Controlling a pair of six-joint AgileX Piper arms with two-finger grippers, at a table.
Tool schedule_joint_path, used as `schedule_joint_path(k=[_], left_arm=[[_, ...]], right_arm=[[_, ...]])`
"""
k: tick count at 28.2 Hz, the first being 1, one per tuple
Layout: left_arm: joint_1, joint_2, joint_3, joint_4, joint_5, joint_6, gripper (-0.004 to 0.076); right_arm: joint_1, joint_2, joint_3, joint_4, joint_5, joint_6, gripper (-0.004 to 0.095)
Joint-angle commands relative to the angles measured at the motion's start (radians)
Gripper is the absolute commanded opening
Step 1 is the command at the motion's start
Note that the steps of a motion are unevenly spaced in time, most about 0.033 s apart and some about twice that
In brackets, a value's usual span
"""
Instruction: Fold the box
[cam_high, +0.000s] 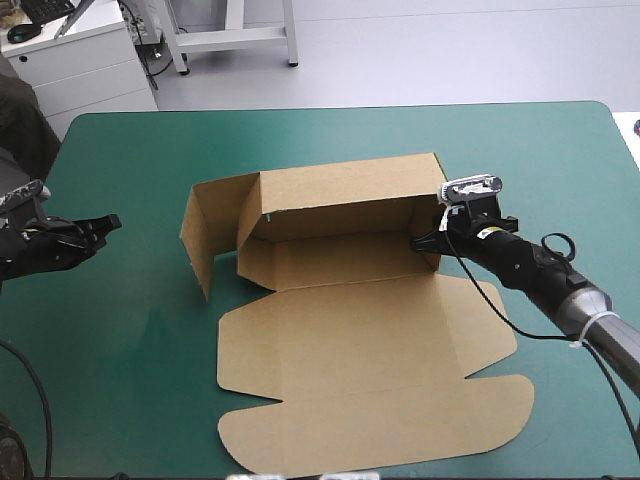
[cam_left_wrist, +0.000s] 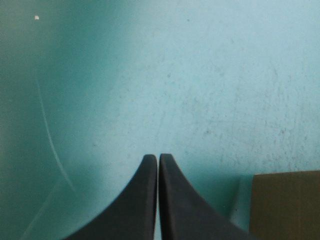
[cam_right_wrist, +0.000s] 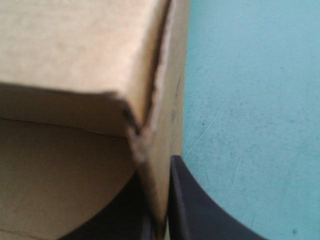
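Teal-green cover (cam_high: 120, 380): right pincer (cam_high: 427, 240) pinches the box (cam_high: 370, 350) at its right wall; left pincer (cam_high: 113, 221) pressed together.

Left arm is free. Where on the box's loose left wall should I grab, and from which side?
On the box, take the left wall by its upper free edge, coming in from the robot's left, where the left gripper hovers shut; open it first. That wall stands upright, splayed outward, top edge bare. The right gripper pinches the opposite wall.

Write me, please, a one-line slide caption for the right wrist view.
Right gripper shut on a raised end wall of the brown box, teal-green cover beside it.
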Motion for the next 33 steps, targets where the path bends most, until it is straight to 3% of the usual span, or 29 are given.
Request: schedule_joint_path(k=[1,5,9,12,15,23,27,33], left_arm=[[0.0,-0.031,-0.009,-0.05,-0.057,-0.013,-0.001],[0.0,-0.031,-0.009,-0.05,-0.066,-0.013,-0.001],[0.0,-0.031,-0.009,-0.05,-0.066,-0.013,-0.001],[0.0,-0.031,-0.009,-0.05,-0.066,-0.013,-0.001],[0.0,-0.031,-0.009,-0.054,-0.073,-0.038,-0.001],[-0.001,-0.031,-0.009,-0.054,-0.066,-0.057,-0.001],[-0.001,-0.031,-0.009,-0.072,-0.065,-0.059,-0.001],[-0.001,-0.031,-0.009,-0.072,-0.058,-0.055,-0.001]], right_arm=[[-0.01,-0.033,-0.101,0.013,0.097,0.02,0.0],[-0.033,-0.033,-0.238,-0.069,0.272,0.174,0.0],[-0.041,-0.028,-0.412,-0.357,0.502,0.492,0.0],[-0.041,-0.019,-0.508,-0.433,0.663,0.566,0.0],[-0.041,-0.01,-0.576,-0.435,0.825,0.57,0.0],[-0.041,0.06,-0.603,-0.433,1.063,0.58,0.0],[-0.041,0.141,-0.603,-0.433,1.111,0.578,0.0],[-0.041,0.248,-0.607,-0.439,0.941,0.562,-0.0001]])
